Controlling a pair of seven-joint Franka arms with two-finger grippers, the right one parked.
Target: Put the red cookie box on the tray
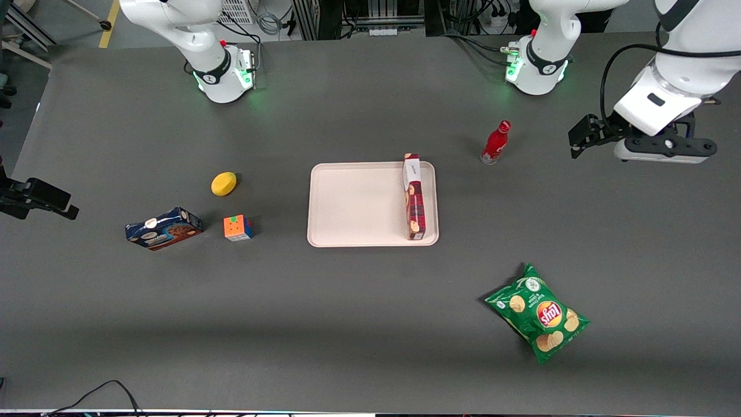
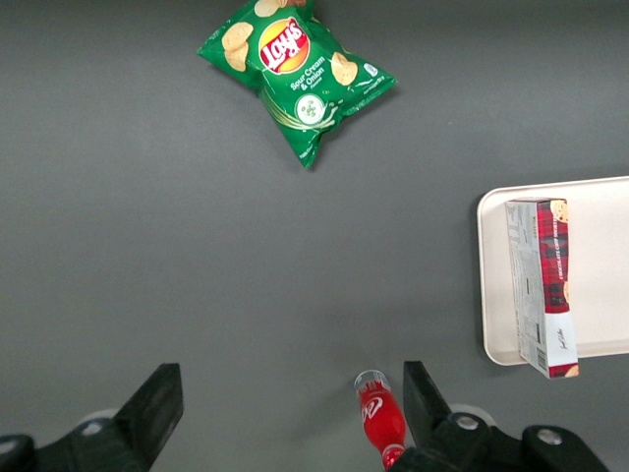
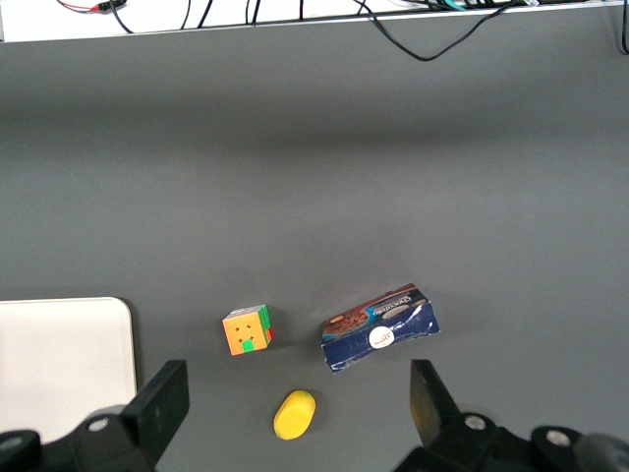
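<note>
On the tray (image 1: pixel 359 205), along its working-arm edge, we are seeing the red cookie box (image 1: pixel 413 197) resting: light, stiff cardboard, best pinched across its narrow sides; our gripper (image 2: pixel 285 413) is hanging spread, well apart

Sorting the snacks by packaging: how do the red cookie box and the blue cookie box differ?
The red cookie box is long and slim; the blue cookie box is shorter and thicker. The red one stands on edge in the tray; the blue lies on the bare table, toward the parked arm's end. Both show cookie pictures. The gripper hangs open, away from both.
</note>
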